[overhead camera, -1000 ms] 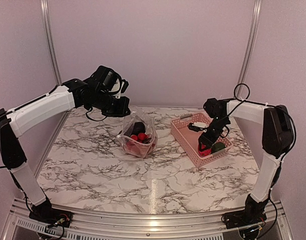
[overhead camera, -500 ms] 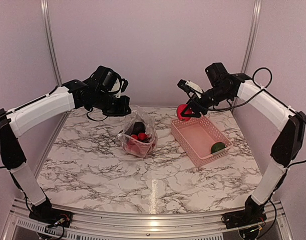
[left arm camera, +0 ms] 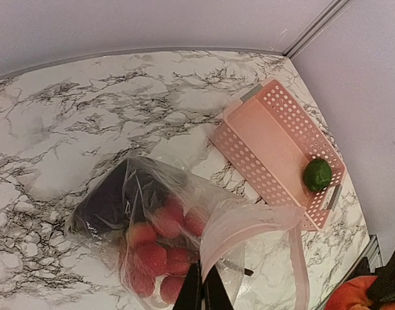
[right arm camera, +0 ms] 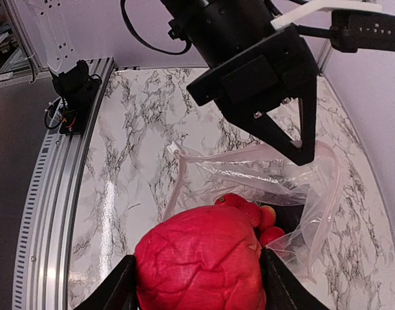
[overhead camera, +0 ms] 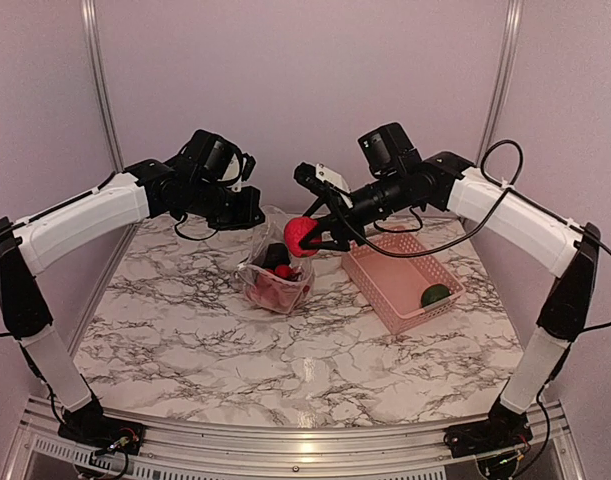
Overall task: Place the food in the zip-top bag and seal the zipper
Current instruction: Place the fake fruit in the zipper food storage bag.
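The clear zip-top bag (overhead camera: 275, 278) stands on the marble table, holding a dark eggplant (left arm camera: 103, 197) and several small red-yellow fruits (left arm camera: 152, 248). My left gripper (left arm camera: 202, 292) is shut on the bag's rim at the zipper (left arm camera: 249, 223) and holds the mouth up and open. My right gripper (overhead camera: 307, 236) is shut on a wrinkled red food piece (right arm camera: 200, 265), which hangs just above and right of the open mouth (right arm camera: 249, 171). In the right wrist view the left gripper's fingers (right arm camera: 300, 152) pinch the far rim.
The pink slatted basket (overhead camera: 385, 285) sits to the right of the bag, with a green round fruit (overhead camera: 436, 294) in its near corner. The aluminium rail (right arm camera: 61, 213) runs along the table's near edge.
The right arm has lifted the red piece out of the basket and swung it left to just over the bag's mouth. The left arm and bag have stayed put.
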Robot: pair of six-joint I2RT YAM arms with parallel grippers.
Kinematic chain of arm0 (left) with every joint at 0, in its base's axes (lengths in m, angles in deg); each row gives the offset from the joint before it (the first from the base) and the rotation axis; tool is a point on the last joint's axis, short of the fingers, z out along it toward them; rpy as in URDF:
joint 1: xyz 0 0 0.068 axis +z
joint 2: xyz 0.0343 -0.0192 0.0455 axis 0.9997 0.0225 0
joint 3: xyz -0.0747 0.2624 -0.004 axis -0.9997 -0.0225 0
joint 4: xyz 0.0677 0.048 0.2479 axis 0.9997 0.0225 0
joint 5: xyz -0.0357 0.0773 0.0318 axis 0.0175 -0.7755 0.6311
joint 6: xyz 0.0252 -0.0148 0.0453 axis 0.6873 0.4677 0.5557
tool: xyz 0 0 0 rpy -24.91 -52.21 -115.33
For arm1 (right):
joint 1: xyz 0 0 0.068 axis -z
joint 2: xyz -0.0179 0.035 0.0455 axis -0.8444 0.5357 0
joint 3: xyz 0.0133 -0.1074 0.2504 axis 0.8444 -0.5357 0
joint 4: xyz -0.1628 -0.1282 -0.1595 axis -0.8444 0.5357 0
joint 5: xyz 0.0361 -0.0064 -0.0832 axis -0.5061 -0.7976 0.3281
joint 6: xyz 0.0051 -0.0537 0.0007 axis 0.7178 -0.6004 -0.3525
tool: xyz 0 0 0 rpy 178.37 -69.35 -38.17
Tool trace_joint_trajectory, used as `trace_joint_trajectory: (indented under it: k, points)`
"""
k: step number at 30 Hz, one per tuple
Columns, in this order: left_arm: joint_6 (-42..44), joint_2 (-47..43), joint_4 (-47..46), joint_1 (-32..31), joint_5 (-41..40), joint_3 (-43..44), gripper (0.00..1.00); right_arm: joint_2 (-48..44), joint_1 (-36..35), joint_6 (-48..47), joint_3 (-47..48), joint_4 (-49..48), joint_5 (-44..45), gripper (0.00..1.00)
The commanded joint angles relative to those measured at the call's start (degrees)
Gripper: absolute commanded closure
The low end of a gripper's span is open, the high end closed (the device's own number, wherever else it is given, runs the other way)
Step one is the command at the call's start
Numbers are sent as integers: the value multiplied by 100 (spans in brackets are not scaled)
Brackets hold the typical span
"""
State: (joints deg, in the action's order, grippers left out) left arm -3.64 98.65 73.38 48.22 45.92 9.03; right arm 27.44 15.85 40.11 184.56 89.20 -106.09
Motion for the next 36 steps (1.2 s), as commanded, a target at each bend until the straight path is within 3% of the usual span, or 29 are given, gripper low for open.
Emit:
trace_joint_trajectory:
  k: [1, 9, 20, 29, 36]
  points:
    - [-68, -41, -159, 6, 72, 45, 100, 313, -158, 112, 194, -497, 234, 53]
    - [-111, -65, -244, 6, 81, 11, 100, 456, -237, 266, 22, -1195, 1161, 50]
    - [-168, 8, -405, 6, 104, -27, 100, 607, -462, 152, 126, -942, 1668, 22]
    - [-173, 34, -427, 6, 148, -52, 100, -1, -349, 212, 32, -801, 1892, 23]
    - [-152, -72, -463, 6, 134, -150, 100, -651, 703, 266, -538, -566, 1777, 29]
